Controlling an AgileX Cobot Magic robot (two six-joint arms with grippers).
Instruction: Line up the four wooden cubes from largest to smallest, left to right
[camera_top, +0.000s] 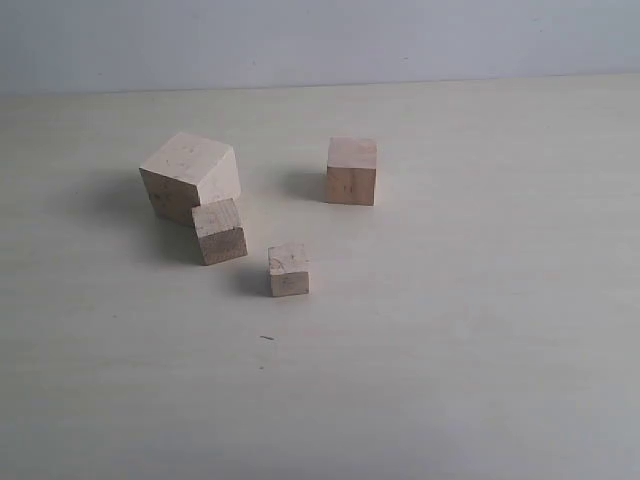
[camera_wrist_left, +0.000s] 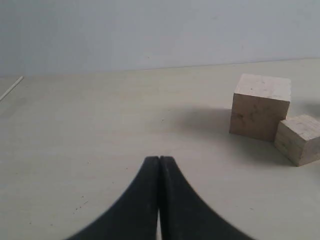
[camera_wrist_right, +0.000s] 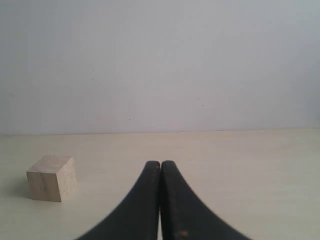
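Four pale wooden cubes stand on the table in the exterior view. The largest cube (camera_top: 190, 176) is at the left, with a smaller cube (camera_top: 219, 231) touching its front. The smallest cube (camera_top: 288, 270) sits nearer the front, apart from the others. A mid-sized cube (camera_top: 351, 171) stands alone further right. Neither arm shows in the exterior view. My left gripper (camera_wrist_left: 159, 159) is shut on nothing, well short of the largest cube (camera_wrist_left: 260, 106) and its neighbour (camera_wrist_left: 299, 139). My right gripper (camera_wrist_right: 160, 163) is shut and empty, with one cube (camera_wrist_right: 51, 177) off to its side.
The pale table (camera_top: 470, 330) meets a plain grey-white wall (camera_top: 320, 40) at the back. A small dark speck (camera_top: 267, 338) lies on the table in front of the smallest cube. A thin pale edge (camera_wrist_left: 10, 90) shows at the side of the left wrist view.
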